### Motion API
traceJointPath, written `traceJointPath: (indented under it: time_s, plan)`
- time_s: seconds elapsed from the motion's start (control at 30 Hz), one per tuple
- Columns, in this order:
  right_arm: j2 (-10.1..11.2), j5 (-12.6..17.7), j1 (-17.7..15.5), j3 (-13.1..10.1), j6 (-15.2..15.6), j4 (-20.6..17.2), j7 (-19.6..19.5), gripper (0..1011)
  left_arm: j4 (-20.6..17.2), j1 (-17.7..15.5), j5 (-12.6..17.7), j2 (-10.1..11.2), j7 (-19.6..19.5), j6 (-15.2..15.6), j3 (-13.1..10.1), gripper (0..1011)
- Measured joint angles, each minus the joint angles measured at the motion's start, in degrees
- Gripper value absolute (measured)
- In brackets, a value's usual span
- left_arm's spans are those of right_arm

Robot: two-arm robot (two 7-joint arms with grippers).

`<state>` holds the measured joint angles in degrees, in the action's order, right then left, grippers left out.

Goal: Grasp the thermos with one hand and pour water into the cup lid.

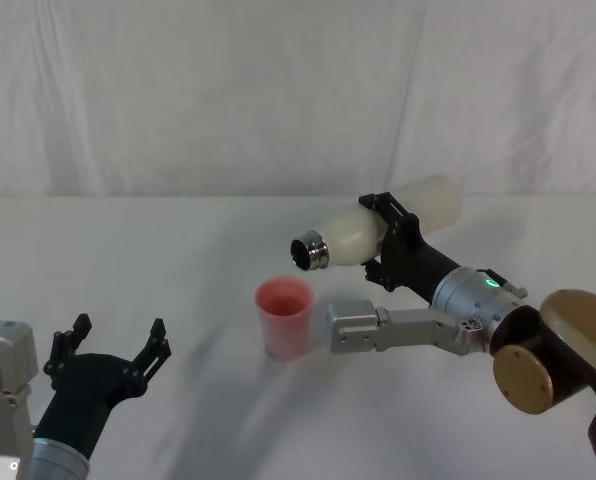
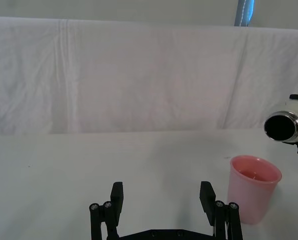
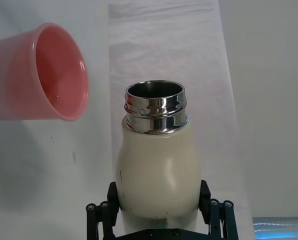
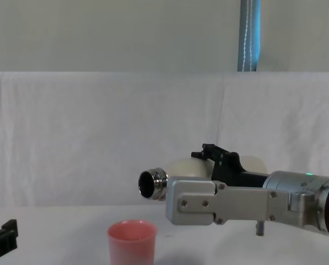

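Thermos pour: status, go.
Right claw shut on thermos, tipped about level, steel mouth sideways beside cup lid. Cup lid upright on table. Left claw open, low at near left. Nothing between mouth and cup.

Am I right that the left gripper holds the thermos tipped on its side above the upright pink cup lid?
Not quite: the right gripper holds it, as the head view shows. The thermos is tipped on its side above the upright pink cup lid, while the left gripper sits open and empty near the table.
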<state>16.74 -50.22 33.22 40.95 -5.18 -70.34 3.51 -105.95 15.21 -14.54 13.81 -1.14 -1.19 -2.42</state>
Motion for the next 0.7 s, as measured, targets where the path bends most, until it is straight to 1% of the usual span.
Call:
traceJointPath:
  time_s: [0.23, 0.7]
  plan:
    - [0.1, -1.0, 0.6, 0.6, 0.0, 0.4, 0.0, 955, 0.0, 0.0, 0.0, 0.0, 0.0, 0.0, 0.0, 1001]
    - [-0.1, -2.0, 1.5, 1.1, 0.2, 1.8, -0.8, 955, 0.0, 0.0, 0.0, 0.0, 0.0, 0.0, 0.0, 1001]
